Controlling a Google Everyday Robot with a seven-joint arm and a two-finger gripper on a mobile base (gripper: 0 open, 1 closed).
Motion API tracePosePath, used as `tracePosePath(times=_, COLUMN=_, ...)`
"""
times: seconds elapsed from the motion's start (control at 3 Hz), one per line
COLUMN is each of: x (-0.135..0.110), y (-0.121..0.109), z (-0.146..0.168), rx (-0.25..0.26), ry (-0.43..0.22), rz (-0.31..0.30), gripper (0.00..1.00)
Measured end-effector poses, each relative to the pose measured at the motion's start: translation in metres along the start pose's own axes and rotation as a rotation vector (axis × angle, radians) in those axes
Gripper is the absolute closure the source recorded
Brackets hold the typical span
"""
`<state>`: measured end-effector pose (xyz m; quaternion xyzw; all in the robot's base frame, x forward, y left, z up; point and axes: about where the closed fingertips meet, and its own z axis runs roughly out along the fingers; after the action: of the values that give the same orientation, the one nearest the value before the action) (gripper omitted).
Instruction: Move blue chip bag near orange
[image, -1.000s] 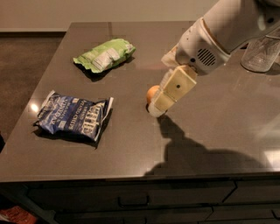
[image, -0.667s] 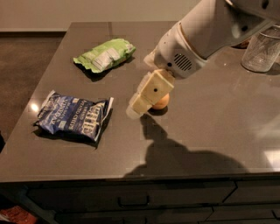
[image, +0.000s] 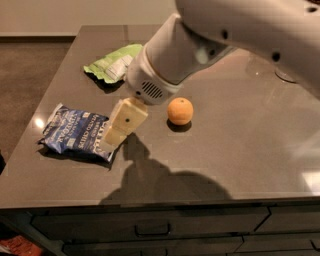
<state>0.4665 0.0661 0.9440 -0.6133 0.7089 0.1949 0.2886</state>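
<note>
The blue chip bag (image: 75, 132) lies flat on the dark table at the left, with white lettering and silvery edges. The orange (image: 180, 110) sits on the table near the middle, to the right of the bag. My gripper (image: 116, 134) hangs from the white arm and is over the right end of the blue chip bag, pointing down and to the left. It is well to the left of the orange.
A light green chip bag (image: 114, 63) lies at the back left of the table (image: 240, 165). The table's front edge runs along the bottom, with drawers below it. The left edge drops to a brown floor. My arm covers the back right.
My gripper has swung left, from beside the orange, across the table, to the right end of the blue chip bag. The orange, partly hidden before, now shows fully. The bags have not moved.
</note>
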Motion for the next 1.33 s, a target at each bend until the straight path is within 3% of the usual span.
tracePosePath(times=0.33, x=0.001, y=0.009, z=0.039, rx=-0.023, ry=0.065, rz=-0.009, gripper=0.00)
tracePosePath(times=1.33, x=0.017, y=0.006, z=0.099, rx=-0.066, ry=0.229, rz=0.025, gripper=0.00)
